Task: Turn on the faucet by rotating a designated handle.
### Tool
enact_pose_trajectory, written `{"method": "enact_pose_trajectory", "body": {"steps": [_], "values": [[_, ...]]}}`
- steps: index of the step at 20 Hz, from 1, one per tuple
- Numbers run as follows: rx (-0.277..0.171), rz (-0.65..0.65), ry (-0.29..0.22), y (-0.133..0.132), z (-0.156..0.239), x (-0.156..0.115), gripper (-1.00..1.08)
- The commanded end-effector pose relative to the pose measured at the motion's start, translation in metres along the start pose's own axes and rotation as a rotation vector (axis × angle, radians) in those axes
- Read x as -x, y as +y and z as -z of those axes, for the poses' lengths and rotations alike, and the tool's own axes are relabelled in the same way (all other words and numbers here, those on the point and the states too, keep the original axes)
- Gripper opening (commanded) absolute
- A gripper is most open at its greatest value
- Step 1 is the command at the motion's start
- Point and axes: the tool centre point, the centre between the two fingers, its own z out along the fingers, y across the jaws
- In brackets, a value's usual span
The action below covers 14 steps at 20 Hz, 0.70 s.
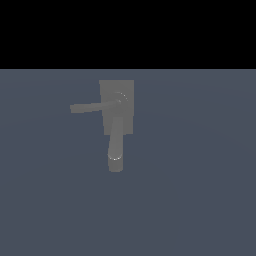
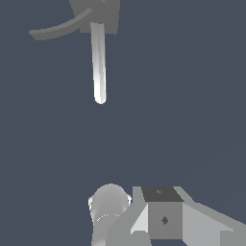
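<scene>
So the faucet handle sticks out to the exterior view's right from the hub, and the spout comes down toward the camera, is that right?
Not quite. In the exterior view the handle sticks out to that view's left from the hub, not right. The spout does come down toward the camera.

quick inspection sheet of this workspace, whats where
surface: plain blue-grey ground
job's things: faucet with flat back plate; handle points to the exterior view's left; spout curves toward the camera
clutter: nothing seen
tool: only partly in the wrist view, apart from the faucet, open or shut unclear; absent from the exterior view
cables: nothing seen
surroundings: black band above the ground
</scene>
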Motion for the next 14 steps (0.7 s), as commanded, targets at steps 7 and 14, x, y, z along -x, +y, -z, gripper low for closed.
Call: {"method": "enact_pose_trajectory", "body": {"steps": [7, 14], "values": [[0.037, -0.006, 0.012, 0.004, 0.001, -0.004, -1.0], [0.126, -0.03, 0.067, 0.011, 0.016, -0.006, -1.0]]}}
